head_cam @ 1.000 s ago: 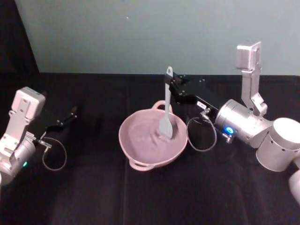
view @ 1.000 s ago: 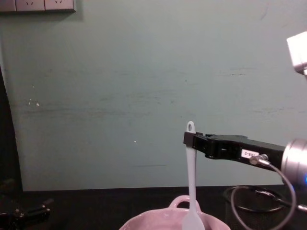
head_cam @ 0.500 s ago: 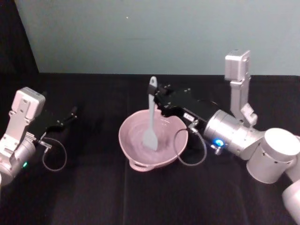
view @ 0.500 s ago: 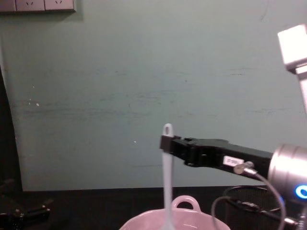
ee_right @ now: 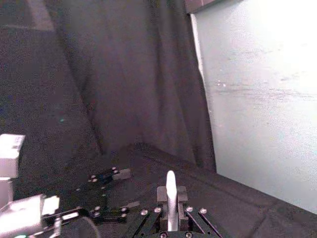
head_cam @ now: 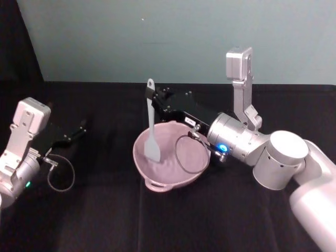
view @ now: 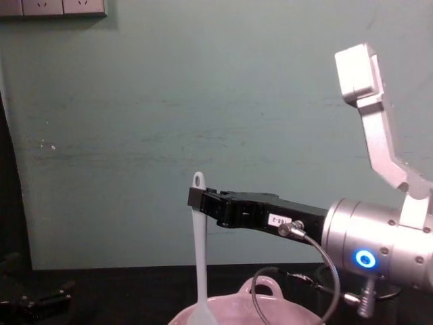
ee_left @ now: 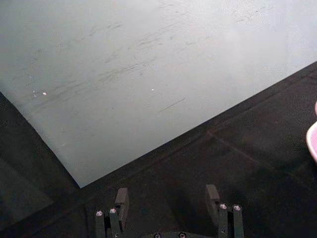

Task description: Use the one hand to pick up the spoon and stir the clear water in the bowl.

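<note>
Since a second ago the right hand (head_cam: 153,97) has swept across the bowl (head_cam: 137,157) toward the robot's left, carrying the spoon (head_cam: 151,128) from the bowl's right part to its left part. Its fingers are clamped on the upper handle just under the hole, and the spoon hangs close to upright straight below the hand, blade down in the water (head_cam: 167,164) near the bowl's left wall. Whether the blade touches the bottom cannot be told. As a judgement, the spoon is light, fairly stiff plastic with a thin, smooth handle that could twist or slide between the fingers if the blade drags on the wall. The high hold gives reach but little leverage, so gentle sweeps suit it. The bowl, glossy ceramic, looks heavier and breakable, and a hard push might skid it on the worktop (head_cam: 210,220). It sits directly beneath the hand, most of it back toward the wrist. The left hand (head_cam: 79,128) rests well apart from all this, out beyond the fingertips of the working hand, its fingers spread and holding nothing
</note>
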`<action>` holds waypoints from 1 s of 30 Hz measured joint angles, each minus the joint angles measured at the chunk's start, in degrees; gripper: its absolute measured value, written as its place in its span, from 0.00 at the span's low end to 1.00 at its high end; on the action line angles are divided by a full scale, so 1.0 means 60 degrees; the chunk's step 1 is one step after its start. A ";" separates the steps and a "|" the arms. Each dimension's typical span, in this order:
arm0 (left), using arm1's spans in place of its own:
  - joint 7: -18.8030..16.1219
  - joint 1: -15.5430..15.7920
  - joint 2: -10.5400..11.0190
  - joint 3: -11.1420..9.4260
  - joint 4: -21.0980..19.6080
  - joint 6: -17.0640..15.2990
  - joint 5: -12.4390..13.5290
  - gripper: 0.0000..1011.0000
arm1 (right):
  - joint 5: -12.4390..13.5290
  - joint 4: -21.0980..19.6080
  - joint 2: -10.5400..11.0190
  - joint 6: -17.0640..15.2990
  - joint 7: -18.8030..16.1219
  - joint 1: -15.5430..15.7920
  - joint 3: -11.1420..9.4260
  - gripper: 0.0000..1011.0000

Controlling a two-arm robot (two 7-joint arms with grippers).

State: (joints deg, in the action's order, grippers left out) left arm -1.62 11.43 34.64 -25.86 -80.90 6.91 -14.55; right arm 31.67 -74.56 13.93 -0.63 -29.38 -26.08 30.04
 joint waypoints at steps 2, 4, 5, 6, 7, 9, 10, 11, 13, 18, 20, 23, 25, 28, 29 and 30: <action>-0.0001 0.0001 0.0000 0.0000 0.0000 0.0000 0.0000 1.00 | -0.0002 0.0401 -0.0128 0.0084 -0.0024 -0.0246 -0.0037 0.11; 0.0000 0.0000 0.0000 0.0000 0.0000 0.0000 0.0000 1.00 | -0.0002 0.0553 -0.0163 0.0102 -0.0027 -0.0336 -0.0067 0.11; 0.0000 0.0000 0.0000 0.0000 -0.0001 0.0000 0.0000 1.00 | -0.0001 0.0642 -0.0180 0.0111 -0.0028 -0.0392 -0.0092 0.11; 0.0000 0.0000 0.0000 0.0000 0.0000 0.0000 0.0000 1.00 | -0.0001 0.0720 -0.0187 0.0118 -0.0027 -0.0437 -0.0116 0.11; 0.0000 0.0000 0.0000 0.0000 0.0000 0.0000 0.0000 1.00 | -0.0005 0.0834 -0.0190 0.0120 -0.0015 -0.0497 -0.0158 0.11; 0.0000 0.0000 0.0000 0.0000 0.0000 0.0000 0.0001 1.00 | -0.0011 0.0894 -0.0180 0.0119 -0.0001 -0.0537 -0.0209 0.11; 0.0000 0.0000 0.0000 0.0000 0.0000 0.0000 0.0000 1.00 | -0.0016 0.0912 -0.0155 0.0112 0.0017 -0.0555 -0.0254 0.11; 0.0000 0.0000 0.0000 0.0000 0.0000 0.0000 0.0000 1.00 | -0.0018 0.0913 -0.0135 0.0107 0.0033 -0.0558 -0.0283 0.11; 0.0000 0.0000 0.0000 -0.0001 0.0000 0.0000 0.0001 1.00 | -0.0021 0.0880 -0.0051 0.0079 0.0095 -0.0541 -0.0372 0.11; 0.0000 0.0001 0.0000 0.0000 0.0000 0.0000 0.0000 1.00 | -0.0024 0.0506 0.0227 -0.0056 0.0252 -0.0296 -0.0559 0.11; 0.0000 0.0000 0.0000 0.0000 0.0000 0.0000 0.0001 1.00 | -0.0026 0.0322 0.0342 -0.0138 0.0327 -0.0176 -0.0614 0.11; 0.0000 0.0001 0.0000 0.0000 0.0000 0.0000 0.0000 1.00 | -0.0025 -0.0075 0.0540 -0.0271 0.0473 0.0089 -0.0717 0.11; 0.0000 0.0000 0.0000 -0.0001 0.0000 0.0000 0.0000 1.00 | -0.0020 -0.0405 0.0687 -0.0365 0.0540 0.0300 -0.0774 0.11; 0.0000 0.0000 0.0000 0.0000 0.0000 0.0000 0.0000 1.00 | -0.0016 -0.0743 0.0814 -0.0442 0.0575 0.0509 -0.0791 0.11; 0.0000 0.0000 0.0000 0.0000 0.0000 0.0000 0.0000 1.00 | -0.0009 -0.0957 0.0888 -0.0469 0.0591 0.0642 -0.0797 0.11; 0.0000 0.0000 0.0000 0.0000 0.0000 0.0000 0.0000 1.00 | -0.0008 -0.1051 0.0921 -0.0489 0.0595 0.0700 -0.0797 0.11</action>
State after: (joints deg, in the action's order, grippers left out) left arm -1.62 11.43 34.65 -25.86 -80.90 6.90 -14.55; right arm 31.62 -80.86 19.46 -3.56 -25.81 -21.88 25.25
